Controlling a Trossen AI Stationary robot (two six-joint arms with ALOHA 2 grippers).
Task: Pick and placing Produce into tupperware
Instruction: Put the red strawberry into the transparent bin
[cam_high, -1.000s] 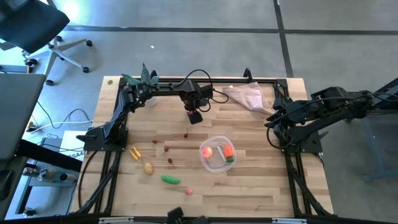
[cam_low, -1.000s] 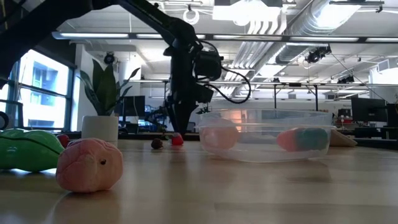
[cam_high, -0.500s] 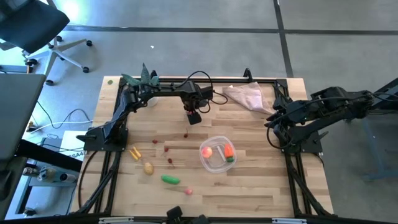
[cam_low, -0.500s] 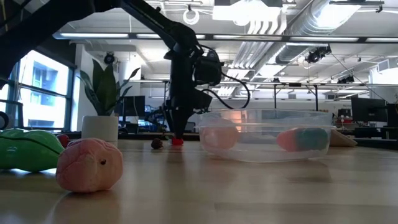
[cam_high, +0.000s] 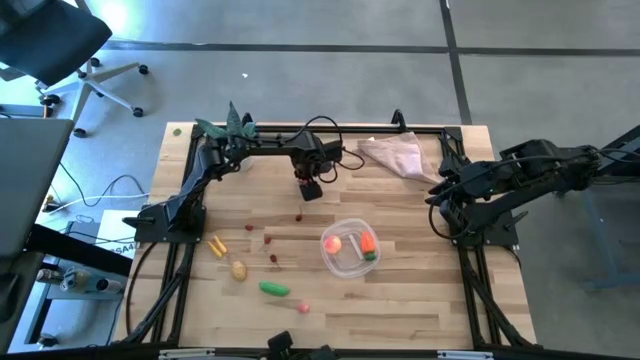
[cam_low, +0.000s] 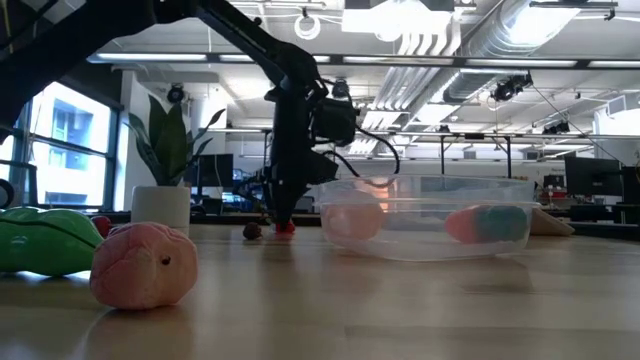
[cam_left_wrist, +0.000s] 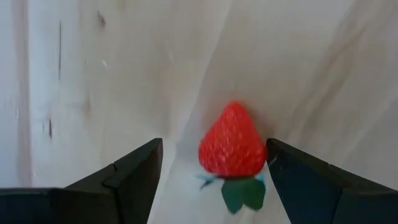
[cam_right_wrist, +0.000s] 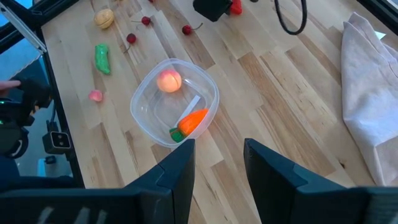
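A red strawberry lies on the wooden table. My left gripper points down over it, open, with one finger on either side and one finger right beside the berry. The clear round tupperware stands mid-table and holds a pink-red round piece and an orange carrot. Loose produce lies to its left: a green pod, a beige potato, yellow pieces and dark-red bits. My right gripper waits open, high at the table's right side.
A pinkish-beige cloth lies at the far right. A potted plant stands at the far left corner. A small pink piece lies by the near edge. Black frame rails run along the table's sides.
My left gripper has come down a little over the strawberry, so its fingertips now stand around the berry near the tabletop. It has stayed open. The strawberry has not moved.
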